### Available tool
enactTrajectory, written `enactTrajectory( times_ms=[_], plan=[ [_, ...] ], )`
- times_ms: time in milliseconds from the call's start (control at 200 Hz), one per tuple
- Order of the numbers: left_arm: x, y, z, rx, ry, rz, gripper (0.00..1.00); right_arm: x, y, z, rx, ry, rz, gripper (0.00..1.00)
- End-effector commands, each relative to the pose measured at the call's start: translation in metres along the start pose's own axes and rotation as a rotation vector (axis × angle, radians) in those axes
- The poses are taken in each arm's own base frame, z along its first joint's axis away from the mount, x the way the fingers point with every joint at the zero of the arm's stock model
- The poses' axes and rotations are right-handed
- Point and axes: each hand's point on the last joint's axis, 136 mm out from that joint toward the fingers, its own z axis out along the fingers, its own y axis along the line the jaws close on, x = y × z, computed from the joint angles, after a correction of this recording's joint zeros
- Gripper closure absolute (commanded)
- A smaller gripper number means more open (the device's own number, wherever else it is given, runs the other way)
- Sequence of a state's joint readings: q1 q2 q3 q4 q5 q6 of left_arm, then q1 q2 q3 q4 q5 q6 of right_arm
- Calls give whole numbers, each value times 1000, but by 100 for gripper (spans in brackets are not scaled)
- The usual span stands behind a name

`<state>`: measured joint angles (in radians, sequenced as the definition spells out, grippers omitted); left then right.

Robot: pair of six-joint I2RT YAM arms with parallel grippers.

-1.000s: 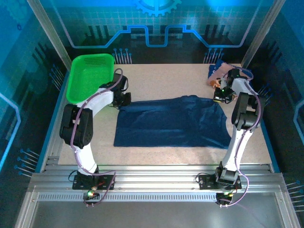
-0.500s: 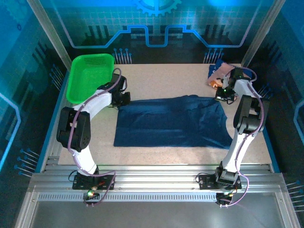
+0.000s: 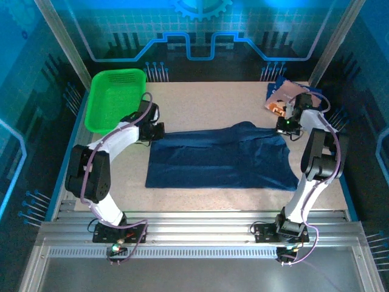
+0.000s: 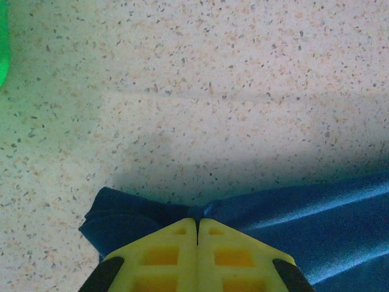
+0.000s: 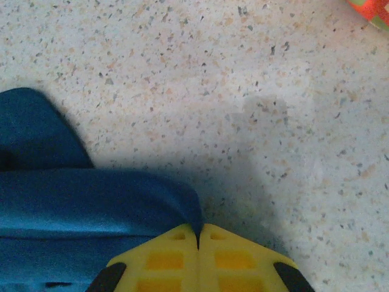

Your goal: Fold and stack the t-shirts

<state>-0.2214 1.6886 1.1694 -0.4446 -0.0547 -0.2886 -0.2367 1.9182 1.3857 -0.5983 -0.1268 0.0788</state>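
T-shirt (image 3: pixel 219 159) corners pinched by left gripper (image 4: pixel 197 221) and right gripper (image 5: pixel 197 231)

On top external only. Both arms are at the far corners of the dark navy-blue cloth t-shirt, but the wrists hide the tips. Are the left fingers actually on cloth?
Observer: Yes. In the left wrist view the yellow left fingers are shut, with a bunched corner of the dark navy-blue cloth t-shirt pinched at their tips.
Operator: Right side?
Observer: The right fingers are shut too, and the shirt's curled edge runs into the seam between them.
Operator: Anything close ahead of the right tips?
Observer: Bare speckled table. Another item's red-orange print just clips that view's top right corner, well apart from the fingers.
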Motion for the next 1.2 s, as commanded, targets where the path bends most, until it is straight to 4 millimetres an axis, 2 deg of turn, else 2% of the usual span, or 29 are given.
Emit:
enactTrajectory(
  times_ms=[0, 430, 630, 890, 1001, 1091, 1136, 1191],
  plan=[
    [3, 4, -8, 6, -15, -15, 100, -7, -8, -16, 28, -72, 14, 100],
    [47, 10, -7, -5, 58, -70, 100, 27, -11, -31, 44, -94, 54, 98],
    [72, 18, -1, -64, 123, -100, 100, 49, -15, -31, 60, -67, 101, 98],
    [91, 20, 1, -125, 174, -95, 100, 83, -30, -26, 120, -2, 177, 99],
    [105, 30, 3, -192, 211, -107, 100, 99, -38, -21, 142, 38, 242, 98],
    [114, 39, 5, -248, 241, -125, 100, 111, -42, -17, 160, 71, 289, 92],
    [116, 43, 4, -273, 247, -136, 91, 119, -46, -15, 181, 99, 322, 87],
    [117, 45, 3, -286, 245, -149, 73, 126, -47, -12, 186, 126, 356, 72]
  ],
)
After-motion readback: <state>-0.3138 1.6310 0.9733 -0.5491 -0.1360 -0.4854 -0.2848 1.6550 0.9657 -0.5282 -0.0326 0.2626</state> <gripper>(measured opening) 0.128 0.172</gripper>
